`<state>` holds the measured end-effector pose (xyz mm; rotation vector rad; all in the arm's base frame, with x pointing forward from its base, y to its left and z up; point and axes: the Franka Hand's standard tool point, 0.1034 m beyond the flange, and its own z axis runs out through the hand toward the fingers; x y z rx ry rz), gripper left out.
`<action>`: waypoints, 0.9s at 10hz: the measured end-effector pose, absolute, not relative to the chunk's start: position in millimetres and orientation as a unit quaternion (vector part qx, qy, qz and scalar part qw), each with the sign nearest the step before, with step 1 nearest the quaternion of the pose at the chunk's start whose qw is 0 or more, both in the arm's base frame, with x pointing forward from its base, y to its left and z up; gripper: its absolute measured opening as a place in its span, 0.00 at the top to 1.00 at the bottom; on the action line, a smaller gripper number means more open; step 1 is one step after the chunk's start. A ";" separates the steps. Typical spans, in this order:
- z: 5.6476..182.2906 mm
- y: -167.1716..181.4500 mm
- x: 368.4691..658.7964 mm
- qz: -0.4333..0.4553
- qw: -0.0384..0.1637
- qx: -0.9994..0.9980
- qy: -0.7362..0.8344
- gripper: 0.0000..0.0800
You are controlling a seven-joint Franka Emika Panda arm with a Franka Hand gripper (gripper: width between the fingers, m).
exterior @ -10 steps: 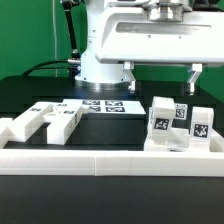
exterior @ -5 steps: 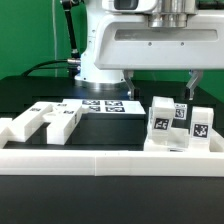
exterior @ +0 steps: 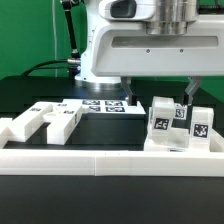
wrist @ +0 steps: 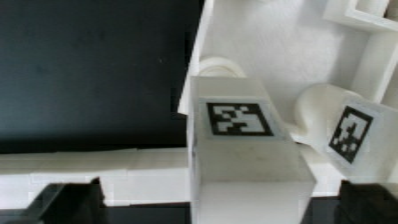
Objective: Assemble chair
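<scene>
The end effector (exterior: pixel 160 94) hovers with jaws spread wide and empty, right above the cluster of chair parts (exterior: pixel 176 126) at the exterior view's right of the table (exterior: pixel 22 94). More loose pieces (exterior: pixel 45 120) lie well apart at that view's left, beside the marker board (exterior: pixel 105 105). This looks like the approach to a pick, nothing gripped yet. The wrist view has a tagged post (wrist: pixel 237 150) dead centre. Next up, I'd say: a squeeze on that post.

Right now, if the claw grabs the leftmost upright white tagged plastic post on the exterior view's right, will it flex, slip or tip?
The white tagged plastic post looks blocky, so probably stiff. Its smooth faces could slip. Standing taller than wide beside neighbouring posts, it may tip if nudged.
</scene>
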<state>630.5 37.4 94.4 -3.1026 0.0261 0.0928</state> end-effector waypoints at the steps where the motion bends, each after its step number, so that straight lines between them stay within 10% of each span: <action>1: 93.2 37.6 630.1 0.030 0.019 -0.999 0.008 0.19; 4: 92.5 37.8 629.6 0.030 0.019 -0.999 0.008 0.60; 9: 92.6 37.3 629.5 0.031 0.018 -0.998 0.057 0.64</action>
